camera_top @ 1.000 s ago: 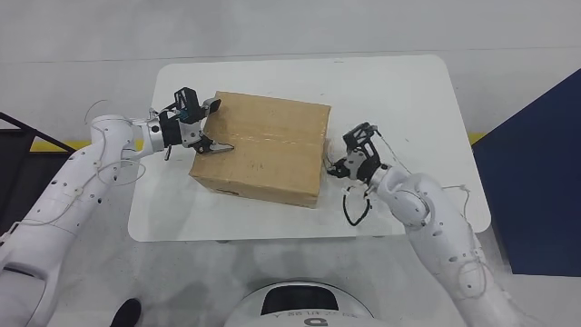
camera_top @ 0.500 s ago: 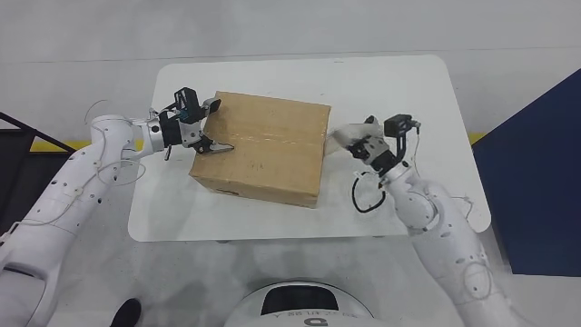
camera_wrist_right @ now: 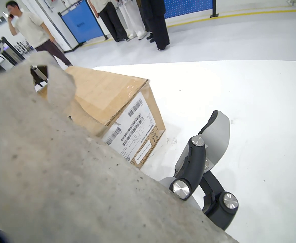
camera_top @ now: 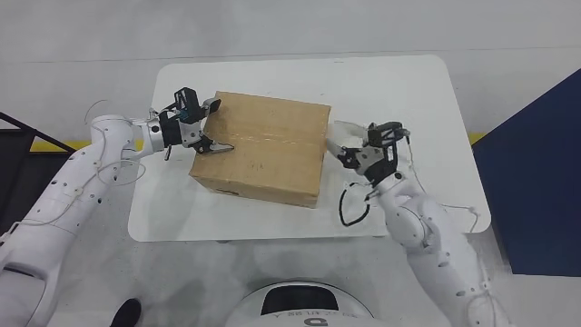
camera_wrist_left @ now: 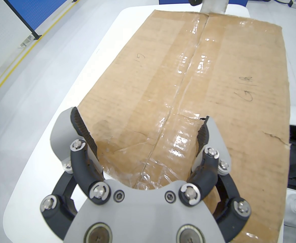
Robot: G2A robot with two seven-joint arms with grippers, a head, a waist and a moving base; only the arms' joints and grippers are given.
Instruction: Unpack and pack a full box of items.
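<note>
left tool (camera_wrist_left: 140, 116) spread wide over box (camera_wrist_left: 213, 77) end; right tool (camera_top: 359, 148) beside box, grip unclear.

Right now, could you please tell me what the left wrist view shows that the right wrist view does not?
Only the left wrist view: the top of the box, with shiny tape along its middle seam, and the open left claw over one end, straddling that seam. Only the right wrist view: the box's end with a white label, and a pale grey sheet close to the camera, hiding part of the box. Both: the brown box on the white table.
</note>
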